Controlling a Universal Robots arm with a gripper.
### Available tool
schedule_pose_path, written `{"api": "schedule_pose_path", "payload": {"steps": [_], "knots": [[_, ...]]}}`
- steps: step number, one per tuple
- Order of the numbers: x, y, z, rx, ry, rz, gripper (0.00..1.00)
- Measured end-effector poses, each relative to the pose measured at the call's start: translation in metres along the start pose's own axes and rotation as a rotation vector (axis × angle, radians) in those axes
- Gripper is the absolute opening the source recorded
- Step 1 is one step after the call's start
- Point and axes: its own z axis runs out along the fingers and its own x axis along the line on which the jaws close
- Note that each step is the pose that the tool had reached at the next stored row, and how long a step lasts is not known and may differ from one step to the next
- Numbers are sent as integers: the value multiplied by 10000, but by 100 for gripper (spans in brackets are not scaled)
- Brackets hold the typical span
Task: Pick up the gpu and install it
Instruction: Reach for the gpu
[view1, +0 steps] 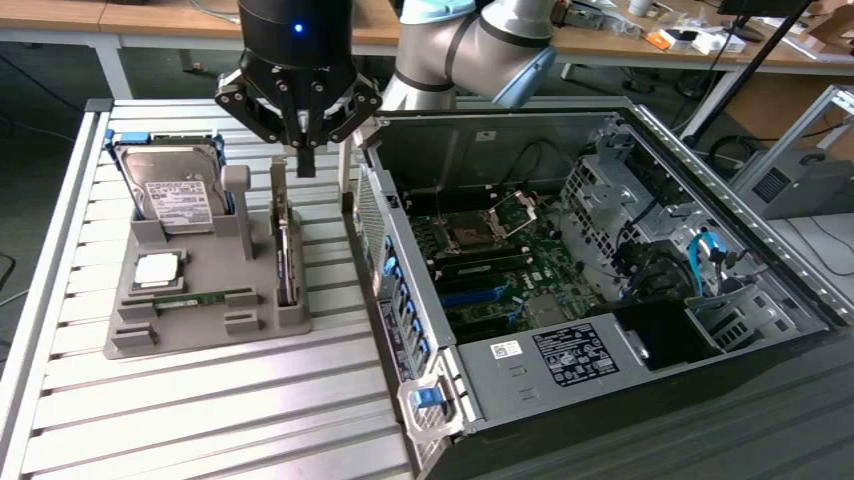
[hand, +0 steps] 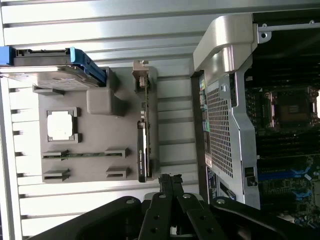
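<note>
The gpu (view1: 284, 258) stands on edge in a slot of the grey holder (view1: 187, 325), a thin dark card with a silvery bracket at its far end. In the wrist view the gpu (hand: 144, 145) is a narrow strip along the holder's (hand: 95, 130) side nearest the computer case. My gripper (view1: 306, 165) hangs high beside the card, apart from it, shut with nothing between its fingers. Its black fingertips (hand: 170, 181) are pressed together in the wrist view.
The open computer case (view1: 627, 330) lies at the exterior view's right, motherboard (view1: 487, 265) exposed. The holder also carries a hard drive (view1: 174, 192), a processor chip (view1: 158, 268) and a green memory stick (view1: 200, 297). All rest on a slatted metal table (view1: 200, 420).
</note>
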Motion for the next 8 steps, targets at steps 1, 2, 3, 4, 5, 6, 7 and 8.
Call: {"api": "schedule_pose_path", "payload": {"steps": [1,2,3,4,5,6,7,8], "knots": [[8,-1,0,0,0,1,11],[18,-2,0,0,0,0,11],[26,-2,0,0,0,0,11],[31,-2,0,0,0,1,11],[40,-3,0,1,1,0,11],[48,-4,0,0,0,1,11],[53,-4,1,0,0,0,11],[59,-4,1,0,0,0,11]]}}
